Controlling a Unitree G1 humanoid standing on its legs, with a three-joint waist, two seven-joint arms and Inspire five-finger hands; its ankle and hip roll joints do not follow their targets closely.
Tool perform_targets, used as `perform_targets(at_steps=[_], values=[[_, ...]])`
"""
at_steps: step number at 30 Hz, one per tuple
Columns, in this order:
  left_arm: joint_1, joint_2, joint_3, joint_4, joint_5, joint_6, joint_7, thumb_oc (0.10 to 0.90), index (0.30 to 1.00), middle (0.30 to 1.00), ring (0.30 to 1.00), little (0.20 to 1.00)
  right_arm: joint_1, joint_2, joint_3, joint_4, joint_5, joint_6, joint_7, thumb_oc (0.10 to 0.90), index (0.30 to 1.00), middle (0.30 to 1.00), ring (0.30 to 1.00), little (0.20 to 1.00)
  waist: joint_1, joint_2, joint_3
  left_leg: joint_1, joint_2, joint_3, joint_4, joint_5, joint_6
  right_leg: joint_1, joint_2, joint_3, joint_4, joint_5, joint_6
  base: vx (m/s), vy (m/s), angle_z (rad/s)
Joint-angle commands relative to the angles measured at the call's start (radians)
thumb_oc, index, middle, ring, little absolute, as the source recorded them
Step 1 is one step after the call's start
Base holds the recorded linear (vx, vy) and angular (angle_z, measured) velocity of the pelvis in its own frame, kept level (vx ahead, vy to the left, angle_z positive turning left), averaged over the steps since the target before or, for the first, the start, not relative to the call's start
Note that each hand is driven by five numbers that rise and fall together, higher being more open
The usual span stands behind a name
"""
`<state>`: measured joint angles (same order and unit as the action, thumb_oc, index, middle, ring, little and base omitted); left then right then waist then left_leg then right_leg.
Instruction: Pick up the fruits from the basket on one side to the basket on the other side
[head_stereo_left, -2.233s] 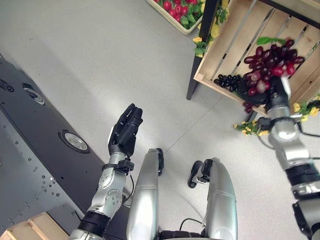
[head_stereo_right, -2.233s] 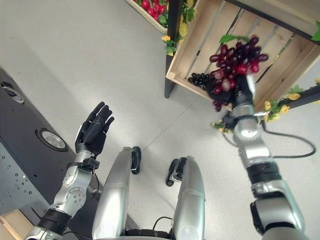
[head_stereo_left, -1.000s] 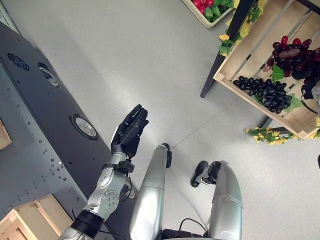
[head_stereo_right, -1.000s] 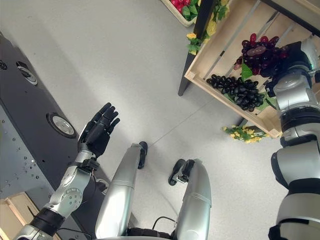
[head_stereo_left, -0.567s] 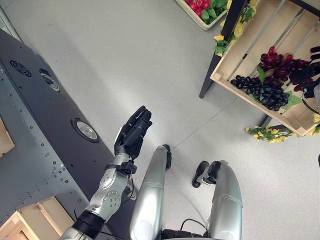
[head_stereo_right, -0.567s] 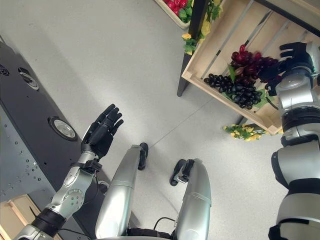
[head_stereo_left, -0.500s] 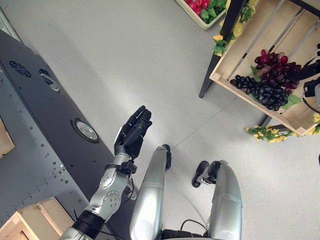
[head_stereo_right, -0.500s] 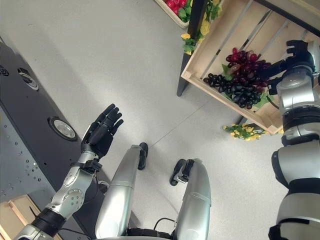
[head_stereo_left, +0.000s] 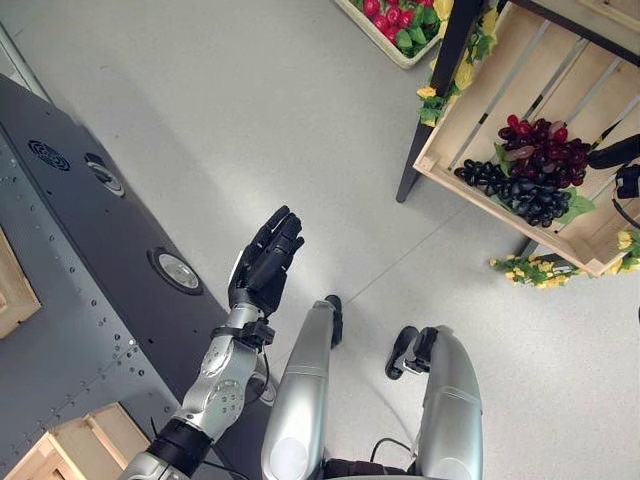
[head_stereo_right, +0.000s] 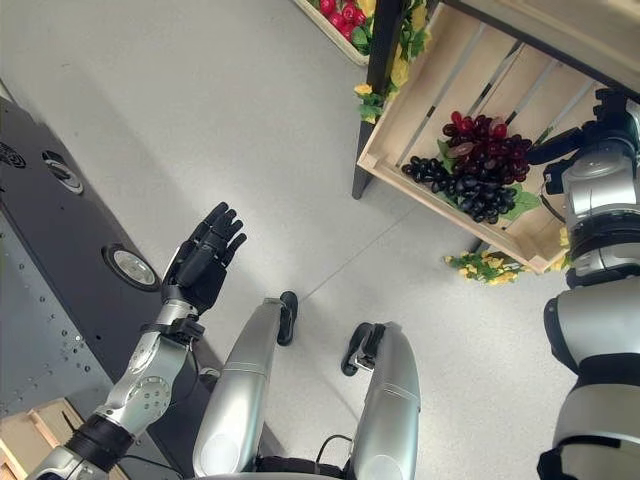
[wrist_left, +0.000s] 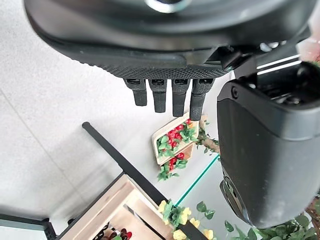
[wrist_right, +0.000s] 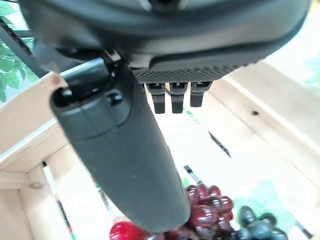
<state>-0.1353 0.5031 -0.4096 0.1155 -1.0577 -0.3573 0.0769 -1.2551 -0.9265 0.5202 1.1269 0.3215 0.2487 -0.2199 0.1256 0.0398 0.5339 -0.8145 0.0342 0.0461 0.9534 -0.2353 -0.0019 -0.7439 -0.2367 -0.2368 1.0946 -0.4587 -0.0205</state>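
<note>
A bunch of red grapes (head_stereo_left: 541, 136) lies in the tilted wooden crate (head_stereo_left: 436, 172) at the upper right, resting on a bunch of black grapes (head_stereo_left: 512, 192) with green leaves. My right hand (head_stereo_right: 610, 108) hangs open over the right part of the crate, apart from the fruit. In the right wrist view its thumb (wrist_right: 125, 150) and straight fingers point into the crate above the red grapes (wrist_right: 202, 210). My left hand (head_stereo_left: 265, 262) is raised over the floor at centre left, open and holding nothing, fingers (wrist_left: 167, 95) straight.
The crate sits on a black stand (head_stereo_left: 430, 110) trimmed with yellow flowers (head_stereo_left: 530, 268). A tray of red fruit with leaves (head_stereo_left: 398, 16) lies on the floor behind it. A dark metal platform (head_stereo_left: 90, 250) runs along the left, with a wooden box (head_stereo_left: 70, 448) at the lower left.
My right hand carried the red grapes into the crate, let them go onto the black grapes and drew back to the right. The camera has shifted. The left hand stays raised.
</note>
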Motion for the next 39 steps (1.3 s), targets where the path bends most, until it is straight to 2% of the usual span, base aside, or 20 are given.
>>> perform_targets(at_steps=[1,5,9,10,11,13,18,25,27,29,32,37,39], values=[[-0.024,-0.027,0.019,-0.153,0.008,-0.116,-0.041,0.800,0.900,0.900,0.900,0.900,-0.097,-0.071,0.033,-0.131,0.007,-0.156,0.008,0.800,0.900,0.900,0.900,0.900,0.000,0.026,-0.014,0.144,0.000,0.061,-0.055,-0.095,0.088,0.079,0.017,-0.027,-0.131,0.131,-0.057,0.00,0.000,0.00],[-0.030,-0.037,0.039,-0.149,0.016,-0.111,-0.036,0.800,0.900,0.900,0.900,0.900,0.014,-0.037,-0.033,-0.241,0.069,-0.206,0.008,0.800,0.900,0.900,0.900,0.900,-0.009,0.012,-0.014,0.204,0.004,0.065,-0.079,-0.103,0.088,0.140,0.017,-0.028,-0.162,0.128,-0.055,0.00,0.005,-0.01],[-0.056,-0.065,0.053,-0.124,0.041,-0.102,-0.020,0.800,0.900,0.900,0.900,0.900,0.192,0.042,-0.111,-0.362,0.102,-0.256,0.017,0.800,0.900,0.900,0.900,0.900,-0.024,-0.006,-0.015,0.275,0.007,0.069,-0.100,-0.110,0.089,0.215,0.019,-0.027,-0.193,0.128,-0.054,0.00,0.007,-0.01],[-0.067,-0.077,0.058,-0.113,0.049,-0.094,-0.010,0.800,0.900,0.900,0.900,0.900,0.254,0.079,-0.139,-0.376,0.118,-0.288,0.055,0.800,0.900,0.900,0.900,0.900,-0.030,-0.012,-0.019,0.301,0.012,0.071,-0.107,-0.113,0.089,0.243,0.018,-0.028,-0.204,0.128,-0.054,0.01,0.022,-0.05],[-0.067,-0.077,0.057,-0.113,0.049,-0.094,-0.010,0.800,0.900,0.900,0.900,0.900,0.255,0.079,-0.140,-0.377,0.118,-0.288,0.055,0.800,0.900,0.900,0.900,0.900,-0.029,-0.012,-0.019,0.302,0.012,0.071,-0.108,-0.113,0.089,0.244,0.018,-0.028,-0.205,0.128,-0.054,0.02,0.024,-0.06],[-0.092,-0.101,0.056,-0.072,0.068,-0.088,0.001,0.800,0.900,0.900,0.900,0.900,0.352,0.159,-0.167,-0.384,0.102,-0.338,0.070,0.800,0.900,0.900,0.900,0.900,-0.040,-0.021,-0.035,0.348,0.021,0.073,-0.120,-0.117,0.090,0.294,0.017,-0.026,-0.224,0.127,-0.053,0.05,0.020,-0.05],[-0.106,-0.126,0.072,-0.033,0.094,-0.077,0.004,0.800,0.900,0.900,0.900,0.900,0.478,0.251,-0.183,-0.424,0.075,-0.397,0.111,0.800,0.900,0.900,0.900,0.900,-0.049,-0.033,-0.057,0.400,0.031,0.074,-0.117,-0.136,0.094,0.353,0.012,-0.024,-0.234,0.115,-0.055,0.04,-0.012,-0.06],[-0.097,-0.148,0.103,0.005,0.111,-0.064,-0.013,0.800,0.900,0.900,0.900,0.900,0.569,0.335,-0.167,-0.488,0.071,-0.461,0.145,0.800,0.900,0.900,0.900,0.900,-0.052,-0.040,-0.074,0.444,0.035,0.070,-0.101,-0.161,0.095,0.404,0.010,-0.023,-0.227,0.095,-0.057,0.02,-0.013,-0.02],[-0.084,-0.154,0.113,0.023,0.115,-0.056,-0.034,0.800,0.900,0.900,0.900,0.900,0.615,0.375,-0.160,-0.527,0.058,-0.510,0.150,0.800,0.900,0.900,0.900,0.900,-0.053,-0.042,-0.081,0.461,0.035,0.067,-0.098,-0.168,0.094,0.425,0.007,-0.026,-0.227,0.091,-0.056,0.01,-0.035,0.01],[-0.076,-0.158,0.116,0.029,0.123,-0.050,-0.042,0.800,0.900,0.900,0.900,0.900,0.641,0.392,-0.158,-0.541,0.047,-0.528,0.153,0.800,0.900,0.900,0.900,0.900,-0.053,-0.043,-0.087,0.474,0.032,0.064,-0.106,-0.167,0.092,0.439,0.007,-0.027,-0.235,0.092,-0.054,0.01,-0.022,0.00],[-0.047,-0.160,0.127,0.063,0.197,-0.020,-0.042,0.800,0.900,0.900,0.900,0.900,0.739,0.439,-0.151,-0.572,0.003,-0.519,0.120,0.800,0.900,0.900,0.900,0.900,-0.060,-0.048,-0.110,0.532,0.029,0.058,-0.174,-0.147,0.083,0.501,0.018,-0.026,-0.300,0.111,-0.042,0.04,-0.050,0.02],[-0.001,-0.151,0.146,0.117,0.235,0.017,-0.018,0.800,0.900,0.900,0.900,0.900,0.888,0.454,-0.196,-0.596,0.059,-0.558,0.173,0.800,0.900,0.900,0.900,0.900,-0.070,-0.049,-0.150,0.607,0.027,0.067,-0.300,-0.100,0.067,0.575,0.033,-0.032,-0.420,0.148,-0.022,0.06,-0.032,0.00],[0.064,-0.158,0.175,0.190,0.260,0.064,-0.022,0.800,0.900,0.900,0.900,0.900,1.044,0.507,-0.227,-0.631,0.055,-0.607,0.225,0.800,0.900,0.900,0.900,0.900,-0.075,-0.047,-0.203,0.687,0.011,0.069,-0.464,-0.032,0.044,0.652,0.064,-0.034,-0.576,0.195,0.001,0.15,-0.078,-0.04]])
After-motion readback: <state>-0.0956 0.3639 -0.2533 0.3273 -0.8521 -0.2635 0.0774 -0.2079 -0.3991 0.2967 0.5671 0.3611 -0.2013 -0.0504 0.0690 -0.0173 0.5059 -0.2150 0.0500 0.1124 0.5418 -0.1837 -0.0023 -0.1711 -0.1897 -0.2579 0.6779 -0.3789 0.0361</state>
